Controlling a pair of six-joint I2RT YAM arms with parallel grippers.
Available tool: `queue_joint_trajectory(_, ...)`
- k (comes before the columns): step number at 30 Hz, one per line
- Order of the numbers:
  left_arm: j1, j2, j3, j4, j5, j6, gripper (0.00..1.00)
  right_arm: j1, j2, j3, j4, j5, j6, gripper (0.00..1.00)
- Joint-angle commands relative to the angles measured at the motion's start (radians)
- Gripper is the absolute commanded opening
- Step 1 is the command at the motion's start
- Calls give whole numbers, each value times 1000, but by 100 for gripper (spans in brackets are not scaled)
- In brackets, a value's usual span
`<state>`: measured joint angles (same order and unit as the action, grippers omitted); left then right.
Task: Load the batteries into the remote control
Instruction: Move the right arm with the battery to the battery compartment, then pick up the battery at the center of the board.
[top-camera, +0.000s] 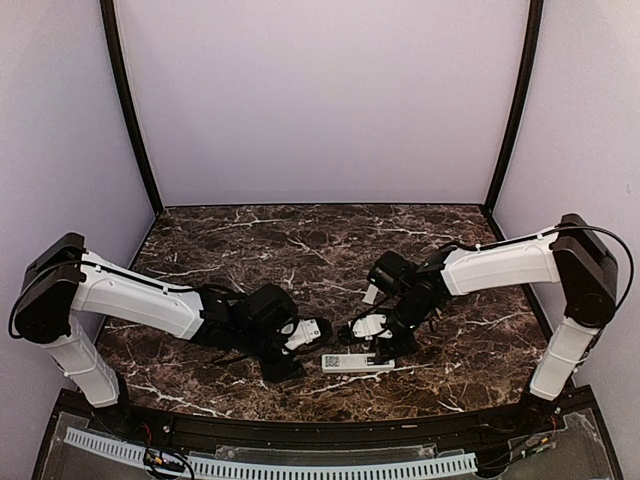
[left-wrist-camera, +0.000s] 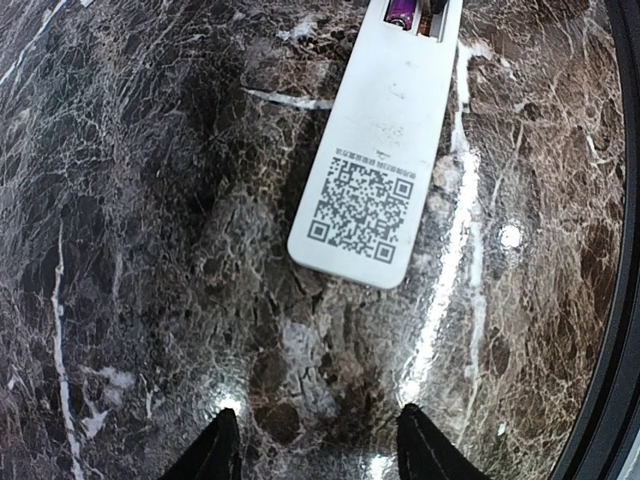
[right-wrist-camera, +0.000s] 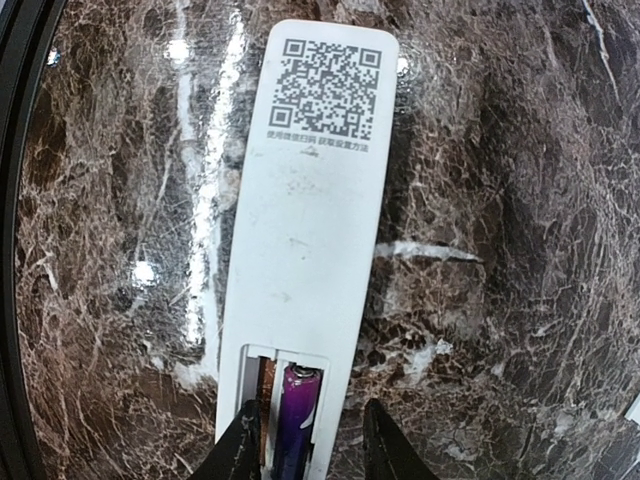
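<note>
Fingertips (right-wrist-camera: 240, 455) of the right gripper (right-wrist-camera: 312, 452) sit closest to the lens, spread apart and clasping nothing. They straddle the open end of the remote control (right-wrist-camera: 310, 220); whether they touch it I cannot tell. That remote lies face down on the marble tabletop (right-wrist-camera: 500, 250), near the front edge and between the two arms. Its long axis runs straight away from the right gripper in the wrist view, and left to right across the table seen from above.

The battery bay (right-wrist-camera: 285, 400) is uncovered at the end under the right gripper. A purple battery (right-wrist-camera: 295, 420) lies in one channel along the remote's length. The neighbouring slot (right-wrist-camera: 263, 395) holds a second, coppery-brown battery.

At the far end is a QR code label (right-wrist-camera: 328, 88). That end points toward the left gripper (left-wrist-camera: 320, 452), which hangs open and empty, a little apart from the remote with bare marble between.

By my reading the right arm is the nearer to the bay, so seating the cells would likely fall to it. No other battery shows in any view. Nothing stands between either gripper and the remote. The risk, as I judge it, is nudging the light remote along the glossy stone.
</note>
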<state>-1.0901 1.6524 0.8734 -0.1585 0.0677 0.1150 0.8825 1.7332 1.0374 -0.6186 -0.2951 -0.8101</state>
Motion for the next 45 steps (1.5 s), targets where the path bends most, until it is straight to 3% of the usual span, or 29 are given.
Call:
queue_joint_trajectory(1,4,-20,-13,-5,11,-9,52,-5,20,28,-26,-12,4,32)
queue_joint_trajectory(12,5,-14,-10,-6,9,-5,52,1,62,44,-24,-15,23,26)
queue_joint_trajectory(17,5,-10,-8,-5,5,-5,52,3,65,40,-18,-12,31,18)
queue_joint_trajectory(27,5,4,-3,-5,4,-3,52,7,56,33,-7,14,32,14)
queue_joint_trajectory(32,5,3,-2,-6,5,-3,52,7,38,50,-12,10,51,31)
queue_joint_trajectory(41,5,-7,-6,-6,6,2,53,-39,-87,107,20,-85,109,36)
queue_joint_trajectory(45,5,-15,-8,-4,0,2,54,-146,-190,95,151,-53,358,38)
